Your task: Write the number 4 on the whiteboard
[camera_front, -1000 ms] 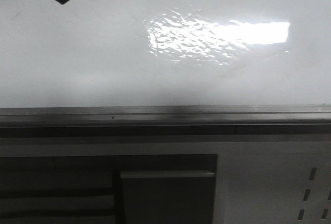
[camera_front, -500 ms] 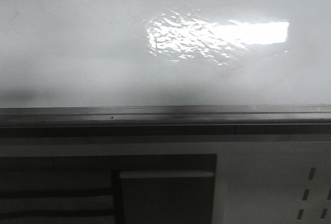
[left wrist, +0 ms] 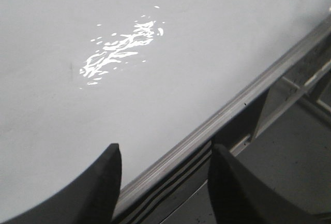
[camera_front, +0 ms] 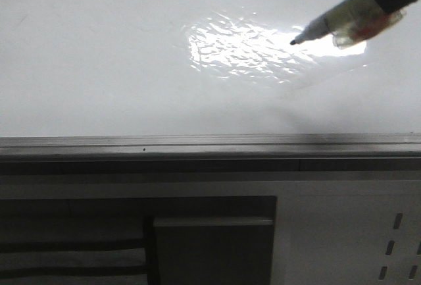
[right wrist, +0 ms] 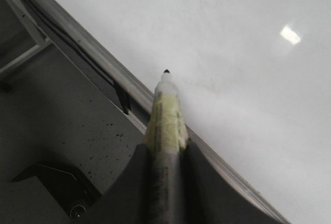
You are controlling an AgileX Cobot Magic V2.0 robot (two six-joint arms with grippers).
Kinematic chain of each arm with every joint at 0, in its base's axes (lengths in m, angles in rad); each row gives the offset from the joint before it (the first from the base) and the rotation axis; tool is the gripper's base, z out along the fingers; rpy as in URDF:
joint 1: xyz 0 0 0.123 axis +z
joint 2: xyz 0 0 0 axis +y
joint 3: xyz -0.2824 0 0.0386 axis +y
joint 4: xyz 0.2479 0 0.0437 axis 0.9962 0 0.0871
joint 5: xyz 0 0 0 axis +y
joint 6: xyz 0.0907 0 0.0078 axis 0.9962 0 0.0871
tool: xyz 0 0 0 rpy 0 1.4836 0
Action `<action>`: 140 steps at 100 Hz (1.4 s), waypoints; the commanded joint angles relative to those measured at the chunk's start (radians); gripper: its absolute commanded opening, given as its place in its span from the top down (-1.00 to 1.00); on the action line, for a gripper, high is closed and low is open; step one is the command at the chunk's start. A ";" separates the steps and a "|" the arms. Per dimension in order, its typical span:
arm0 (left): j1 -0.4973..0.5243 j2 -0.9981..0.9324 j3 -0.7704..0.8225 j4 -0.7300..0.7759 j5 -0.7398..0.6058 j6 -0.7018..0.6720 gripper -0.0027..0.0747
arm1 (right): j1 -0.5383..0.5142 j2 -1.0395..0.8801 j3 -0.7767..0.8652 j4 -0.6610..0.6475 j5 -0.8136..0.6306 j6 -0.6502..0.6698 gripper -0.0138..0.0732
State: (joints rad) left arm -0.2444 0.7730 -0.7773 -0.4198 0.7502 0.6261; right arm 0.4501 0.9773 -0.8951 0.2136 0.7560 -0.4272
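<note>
In the front view the whiteboard (camera_front: 118,74) fills the upper half, glossy white, with a rippled patch of glare (camera_front: 250,45) right of centre and a grey metal rim (camera_front: 197,143) along its lower edge. From the two o'clock corner a marker (camera_front: 329,27) reaches in, its dark tip pointing toward nine o'clock over the right end of the glare; its barrel is wrapped in clear tape, and a dark piece of the right arm covers the top right corner. Whether the tip touches the board cannot be told. No stroke of the number 4 shows on the board. Below the rim stands a cabinet (camera_front: 342,232) with a dark panel at seven o'clock and slots at four o'clock. In the left wrist view the left fingers (left wrist: 163,182) stand spread apart with nothing between them, hanging over the rim (left wrist: 222,115), which runs from seven o'clock up to three o'clock; the board (left wrist: 77,110) lies on the ten o'clock side, with broken glare near its middle, and the cabinet frame sits at four o'clock. In the right wrist view the right fingers (right wrist: 165,177) are clenched on the marker (right wrist: 166,115), whose yellow-green barrel rises toward twelve o'clock to a small black tip. The tip shows against the board (right wrist: 232,53), beyond the rim (right wrist: 98,63), which crosses from eleven o'clock to five o'clock, and a small bright spot lies at two o'clock.
</note>
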 commanded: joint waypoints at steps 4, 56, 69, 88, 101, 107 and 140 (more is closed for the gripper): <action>0.044 -0.017 0.003 -0.077 -0.095 -0.014 0.01 | -0.009 -0.034 0.018 0.015 -0.141 0.017 0.80; 0.049 -0.013 0.003 -0.077 -0.106 -0.014 0.01 | -0.040 0.058 -0.046 0.269 -0.225 0.002 0.80; 0.049 -0.013 0.003 -0.077 -0.106 -0.014 0.01 | -0.025 0.101 -0.029 0.274 -0.261 -0.014 0.80; 0.049 -0.013 0.003 -0.077 -0.111 -0.014 0.01 | -0.025 0.168 -0.031 0.274 -0.301 -0.026 0.80; 0.049 -0.013 0.003 -0.081 -0.126 -0.014 0.01 | -0.027 0.211 -0.032 0.266 -0.317 -0.030 0.80; 0.049 -0.013 0.003 -0.105 -0.141 -0.014 0.01 | -0.024 0.244 -0.032 0.271 -0.279 -0.030 0.80; 0.049 -0.013 0.003 -0.126 -0.178 -0.014 0.01 | -0.154 0.195 -0.016 0.200 -0.118 -0.020 0.80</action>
State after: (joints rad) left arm -0.1973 0.7612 -0.7489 -0.5088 0.6398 0.6247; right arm 0.3670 1.2261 -0.8968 0.4651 0.6502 -0.4467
